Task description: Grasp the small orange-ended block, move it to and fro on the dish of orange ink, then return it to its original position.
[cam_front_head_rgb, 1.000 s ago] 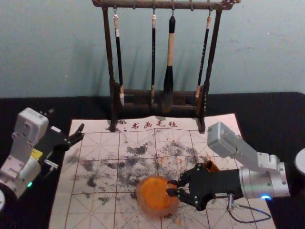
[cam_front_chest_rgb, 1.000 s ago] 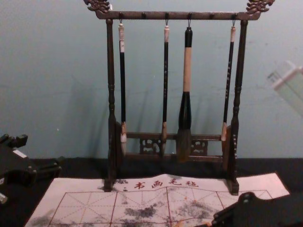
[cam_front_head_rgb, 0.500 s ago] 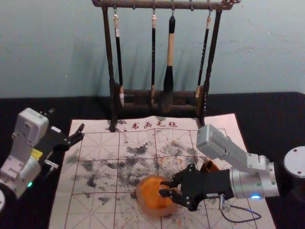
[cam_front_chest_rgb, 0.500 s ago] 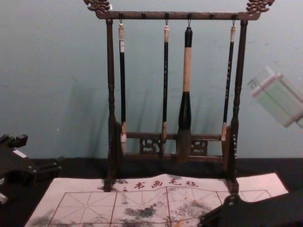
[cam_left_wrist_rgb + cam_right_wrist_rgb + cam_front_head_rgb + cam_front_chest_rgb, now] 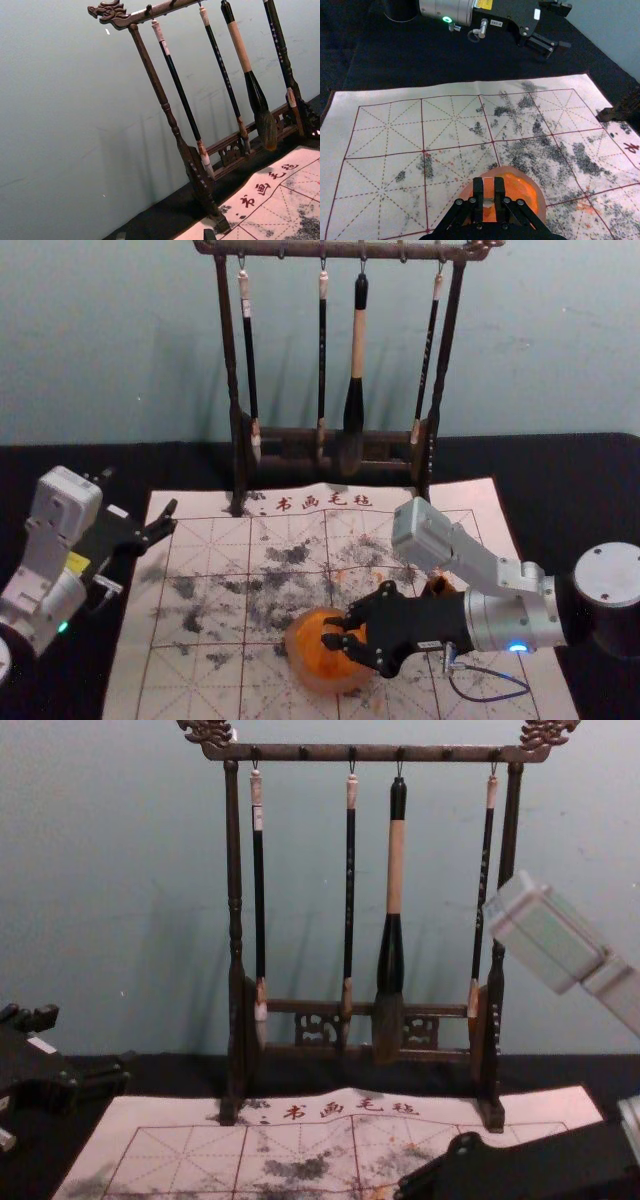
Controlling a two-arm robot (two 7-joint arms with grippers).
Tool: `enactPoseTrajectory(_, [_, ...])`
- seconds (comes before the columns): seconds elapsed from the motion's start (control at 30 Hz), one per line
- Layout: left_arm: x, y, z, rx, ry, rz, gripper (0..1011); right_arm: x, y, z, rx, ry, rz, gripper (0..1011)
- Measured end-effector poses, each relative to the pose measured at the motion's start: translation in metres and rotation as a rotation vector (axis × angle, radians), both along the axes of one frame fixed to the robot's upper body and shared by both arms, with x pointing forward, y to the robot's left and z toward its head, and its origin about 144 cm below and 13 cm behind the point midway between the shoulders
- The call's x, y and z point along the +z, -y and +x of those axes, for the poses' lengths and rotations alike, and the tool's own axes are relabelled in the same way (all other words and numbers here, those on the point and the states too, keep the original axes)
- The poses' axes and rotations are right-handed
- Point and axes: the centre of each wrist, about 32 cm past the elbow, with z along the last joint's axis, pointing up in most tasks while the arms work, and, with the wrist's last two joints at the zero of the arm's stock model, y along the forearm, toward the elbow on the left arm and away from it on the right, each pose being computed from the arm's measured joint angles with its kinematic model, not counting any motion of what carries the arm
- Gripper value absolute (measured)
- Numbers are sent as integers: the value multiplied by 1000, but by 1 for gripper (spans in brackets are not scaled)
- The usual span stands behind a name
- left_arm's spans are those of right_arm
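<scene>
Over the dish of orange ink (image 5: 309,678), my right gripper (image 5: 333,632) reaches in from the right. In the right wrist view, the right gripper (image 5: 488,192) is shut on the small orange-ended block (image 5: 488,187), whose orange and pale parts show between the fingers. The ink dish (image 5: 536,192) lies behind and around it; whether the block touches the ink, I cannot tell. My left gripper (image 5: 140,502) is parked at the left with its fingers apart; its tips also edge into the left wrist view (image 5: 165,235).
A dark wooden rack (image 5: 240,455) with several hanging brushes stands at the mat's back edge. The ink-stained gridded mat (image 5: 190,680) lies under the dish. A small brown-orange container (image 5: 441,586) sits just behind the right gripper.
My right gripper has slid leftward, from the dish's right side to farther over the orange ink. The left arm, the dish and the rack have stayed put.
</scene>
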Motion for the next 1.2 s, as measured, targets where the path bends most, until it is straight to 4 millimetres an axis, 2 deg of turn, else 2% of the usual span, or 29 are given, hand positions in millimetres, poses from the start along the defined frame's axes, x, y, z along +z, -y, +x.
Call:
enactPoseTrajectory(0.63, [0,0,0,0,0,0,1001,0,-7,12,-48,4,-15,85])
enactPoseTrajectory(0.93, [0,0,0,0,0,0,1001,2,-2,15,-72,9,-22,85])
enactPoseTrajectory(1.2, [0,0,0,0,0,0,1001,6,7,9,-77,7,-18,86])
